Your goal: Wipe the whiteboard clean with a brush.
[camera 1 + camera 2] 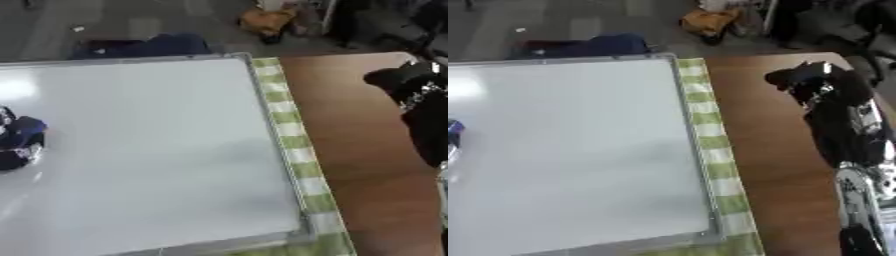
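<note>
- White whiteboard (149,150) is lying on a green-striped cloth (293,135).
- Blue brush (24,131) is resting at its left edge under the left hand (10,150); finger state unclear.
- Right hand (807,80) is hanging over the wooden table (763,150), fingers curled, holding nothing.

White whiteboard (157,150) lies flat; dark blue brush (19,137) at its left edge.

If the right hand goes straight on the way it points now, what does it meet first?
The right hand points toward the table's far edge. Probably only bare wooden table lies ahead, then the floor beyond; its height above the table is unclear.
</note>
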Robot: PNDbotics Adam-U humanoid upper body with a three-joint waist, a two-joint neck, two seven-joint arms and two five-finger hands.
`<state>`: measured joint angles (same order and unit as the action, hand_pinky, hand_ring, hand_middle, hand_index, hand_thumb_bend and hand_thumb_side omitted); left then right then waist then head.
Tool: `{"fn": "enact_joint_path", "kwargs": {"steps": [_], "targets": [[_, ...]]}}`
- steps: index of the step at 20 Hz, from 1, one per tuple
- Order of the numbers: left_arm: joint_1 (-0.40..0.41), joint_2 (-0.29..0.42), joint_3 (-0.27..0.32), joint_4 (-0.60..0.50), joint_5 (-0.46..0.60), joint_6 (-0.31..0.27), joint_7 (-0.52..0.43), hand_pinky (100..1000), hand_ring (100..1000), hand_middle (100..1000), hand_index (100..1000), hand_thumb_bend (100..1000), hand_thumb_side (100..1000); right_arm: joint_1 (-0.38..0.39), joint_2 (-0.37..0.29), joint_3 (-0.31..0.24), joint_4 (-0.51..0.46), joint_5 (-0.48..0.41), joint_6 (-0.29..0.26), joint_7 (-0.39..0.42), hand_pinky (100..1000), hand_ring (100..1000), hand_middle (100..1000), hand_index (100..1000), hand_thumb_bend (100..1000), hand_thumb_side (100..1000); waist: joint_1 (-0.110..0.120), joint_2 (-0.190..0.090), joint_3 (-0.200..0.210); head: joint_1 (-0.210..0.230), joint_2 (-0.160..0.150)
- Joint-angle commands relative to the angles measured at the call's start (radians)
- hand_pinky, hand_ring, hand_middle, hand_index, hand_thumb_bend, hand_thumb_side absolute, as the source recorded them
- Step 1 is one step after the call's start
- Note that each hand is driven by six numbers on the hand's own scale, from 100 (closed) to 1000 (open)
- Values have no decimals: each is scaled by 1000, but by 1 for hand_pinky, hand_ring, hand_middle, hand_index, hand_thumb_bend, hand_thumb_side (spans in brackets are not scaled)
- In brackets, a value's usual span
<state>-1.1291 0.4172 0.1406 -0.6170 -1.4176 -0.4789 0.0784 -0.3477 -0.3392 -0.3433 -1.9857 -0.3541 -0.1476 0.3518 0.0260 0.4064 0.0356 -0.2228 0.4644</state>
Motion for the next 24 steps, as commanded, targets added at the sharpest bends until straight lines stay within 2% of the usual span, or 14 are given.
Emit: {"fn": "enact_joint_path", "kwargs": {"steps": [1, 5, 11, 17, 24], "targets": [[-6, 28, -2, 3, -17, -6, 4, 460, 350, 199, 137, 100, 604, -7, -15, 0, -14, 0, -1, 6, 838, 725, 512, 633, 449, 762, -4, -16, -1, 2, -10], [-7, 9, -22, -9, -21, -53, -9, 456, 346, 195, 137, 100, 600, -8, -13, 2, -14, -1, -1, 9, 838, 725, 512, 633, 449, 763, -6, -16, -3, 3, -10], [0, -30, -71, -60, 28, -167, -83, 446, 337, 187, 139, 100, 602, -10, -12, 3, -14, -4, -1, 9, 838, 726, 512, 634, 449, 765, -7, -17, -7, 4, -11], [11, -62, -110, -110, 77, -224, -159, 442, 335, 187, 141, 100, 604, -11, -12, 1, -14, -6, -1, 3, 839, 727, 513, 635, 449, 767, -6, -21, -11, 5, -11], [37, -64, -173, -173, 138, -302, -194, 435, 329, 182, 142, 100, 606, -11, -14, 0, -14, -7, 3, -1, 839, 727, 514, 635, 450, 765, 0, -25, -9, 0, -7]]}}
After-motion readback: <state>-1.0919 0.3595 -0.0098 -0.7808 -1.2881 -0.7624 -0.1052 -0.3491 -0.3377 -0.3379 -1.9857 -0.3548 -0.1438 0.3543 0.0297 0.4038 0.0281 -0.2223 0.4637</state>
